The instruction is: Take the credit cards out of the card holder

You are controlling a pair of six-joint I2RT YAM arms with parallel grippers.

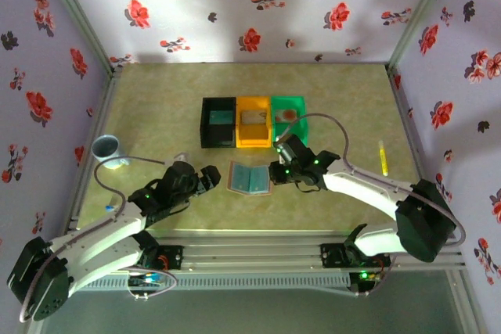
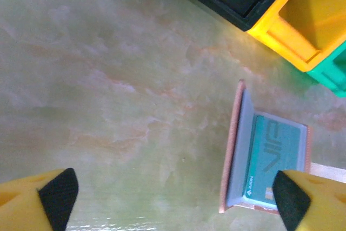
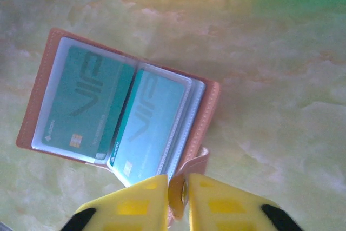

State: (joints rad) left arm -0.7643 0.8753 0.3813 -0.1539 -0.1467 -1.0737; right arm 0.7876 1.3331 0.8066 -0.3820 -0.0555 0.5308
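The card holder [image 1: 249, 178] lies open on the table in front of the bins, pink outside, with clear sleeves inside. Two teal-green credit cards [image 3: 81, 101] [image 3: 148, 123] sit in its sleeves, each marked VIP. My right gripper [image 3: 178, 198] is at the holder's right edge [image 3: 211, 106], its jaws nearly together with the clasp tab [image 3: 190, 185] pinched between them. My left gripper [image 2: 175, 196] hovers wide open over bare table just left of the holder [image 2: 238, 150], holding nothing. One teal card [image 2: 275, 150] lies by its right fingertip.
A black bin [image 1: 218, 121], an orange bin [image 1: 253, 120] and a green bin [image 1: 290, 115] stand in a row just behind the holder, each with a flat item inside. A grey cup [image 1: 106, 149] stands at the left and a yellow pen [image 1: 382, 158] lies at the right.
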